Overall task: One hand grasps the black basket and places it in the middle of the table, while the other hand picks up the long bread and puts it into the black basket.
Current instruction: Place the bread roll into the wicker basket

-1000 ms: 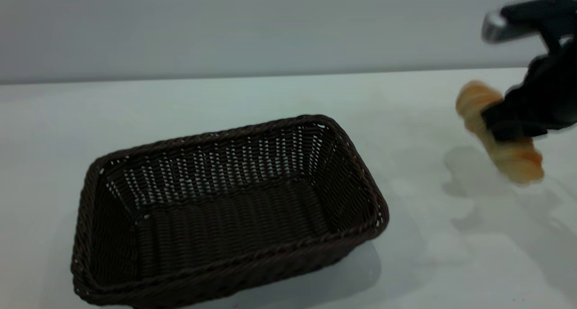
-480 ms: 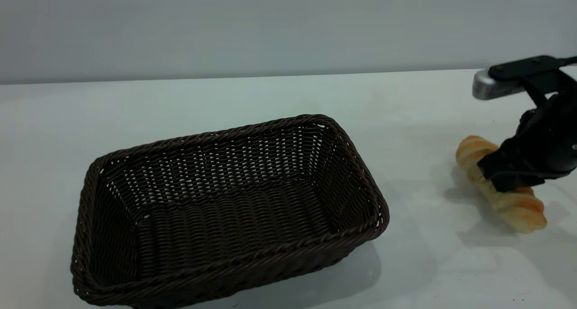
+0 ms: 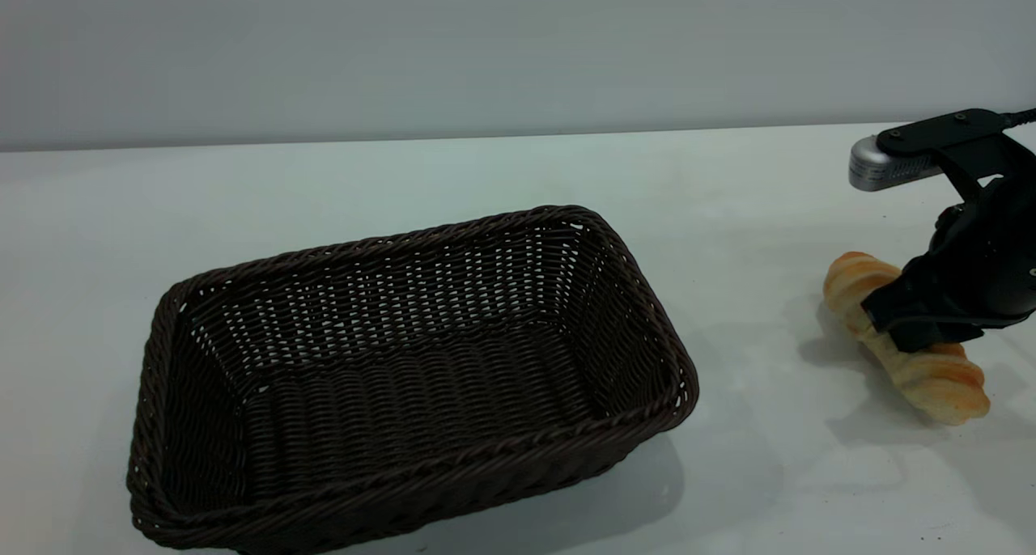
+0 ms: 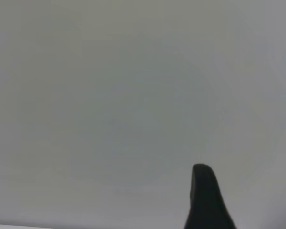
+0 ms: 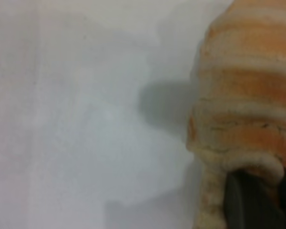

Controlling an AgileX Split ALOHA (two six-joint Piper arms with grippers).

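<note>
The long bread lies on the white worktop near its right edge, well apart from the black basket, which sits around the middle and towards the near edge. The right gripper is closed across the loaf's middle, one dark finger pressing into the crust in the right wrist view. The loaf looks light and somewhat soft: a golden-orange and cream twist with spiral ridges, rounded ends, a matt crust with fine cracks. Those ridges should give the fingers purchase, and a hold at the middle keeps it balanced; squeezing hard would likely dent it. The basket is stiff woven wicker-style material, very dark, with open-weave sloping sides, a braided rim and a flat ribbed floor, roomy enough for the loaf to lie flat; its rim is the natural place to grip. The left gripper shows only one dark fingertip against a plain pale surface, but it is wide open
</note>
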